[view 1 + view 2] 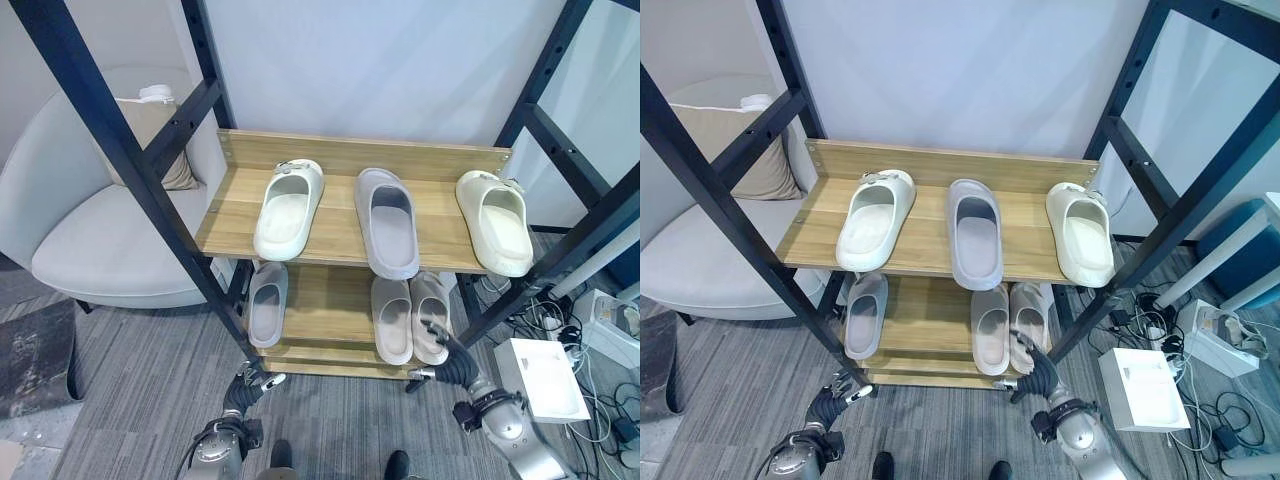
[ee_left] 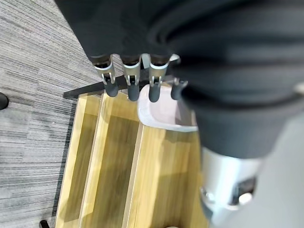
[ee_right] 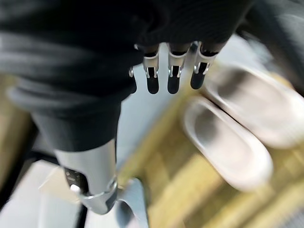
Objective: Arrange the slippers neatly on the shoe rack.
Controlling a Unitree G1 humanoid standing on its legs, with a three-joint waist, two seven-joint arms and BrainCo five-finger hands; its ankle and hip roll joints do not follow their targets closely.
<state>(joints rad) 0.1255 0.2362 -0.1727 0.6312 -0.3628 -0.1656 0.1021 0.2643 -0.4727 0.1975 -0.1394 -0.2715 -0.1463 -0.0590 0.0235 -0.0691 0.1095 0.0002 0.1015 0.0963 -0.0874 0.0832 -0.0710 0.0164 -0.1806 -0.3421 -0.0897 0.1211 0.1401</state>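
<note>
The wooden shoe rack (image 1: pixel 340 152) has more than two shelves. On the upper shelf lie a cream slipper (image 1: pixel 288 208) at the left, a grey slipper (image 1: pixel 388 222) in the middle and a second cream slipper (image 1: pixel 494 220) at the right. The shelf (image 1: pixel 325 300) below holds a single grey slipper (image 1: pixel 267 303) at the left and a pale pair (image 1: pixel 391 318) (image 1: pixel 430 315) side by side at the right. My left hand (image 1: pixel 250 385) hangs low, just in front of the single grey slipper (image 2: pixel 166 111), open and holding nothing. My right hand (image 1: pixel 445 355) is open, close to the heel of the pair's right slipper (image 3: pixel 228 142).
Black metal posts (image 1: pixel 130 160) frame the rack on both sides. A pale armchair (image 1: pixel 90 230) with a cushion (image 1: pixel 160 130) stands to the left. On the floor at the right lie a white box (image 1: pixel 545 378), a power strip (image 1: pixel 612 322) and cables.
</note>
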